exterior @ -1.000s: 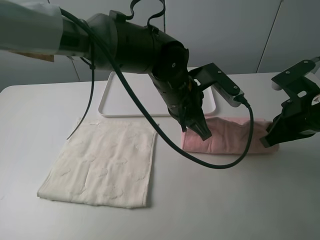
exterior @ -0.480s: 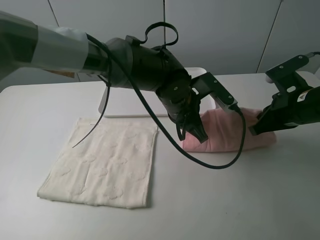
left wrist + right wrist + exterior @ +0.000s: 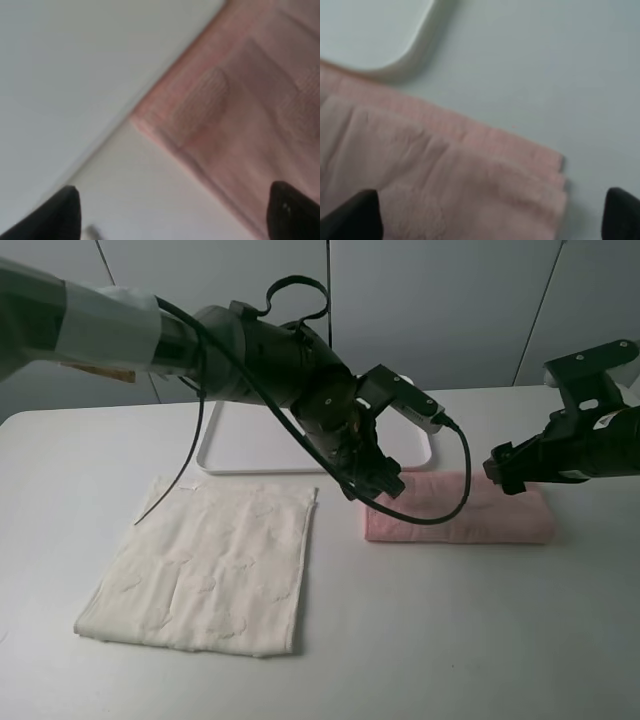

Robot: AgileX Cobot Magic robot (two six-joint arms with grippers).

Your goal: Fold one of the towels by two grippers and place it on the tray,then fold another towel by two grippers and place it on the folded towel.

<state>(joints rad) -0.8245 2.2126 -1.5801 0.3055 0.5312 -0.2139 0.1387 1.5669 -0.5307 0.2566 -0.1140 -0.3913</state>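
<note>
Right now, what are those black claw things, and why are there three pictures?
They are two robot arms, each ending in a black two-fingered claw called a gripper. The big picture comes from a camera up high; it shows the left gripper and the right gripper. The two blurry pictures come from little cameras on each arm's wrist, looking down past the claws. On the white table lie a folded pale pink terry towel, a flat cream terry towel and a white plastic tray. Both claws are open above the pink towel, holding nothing.
</note>
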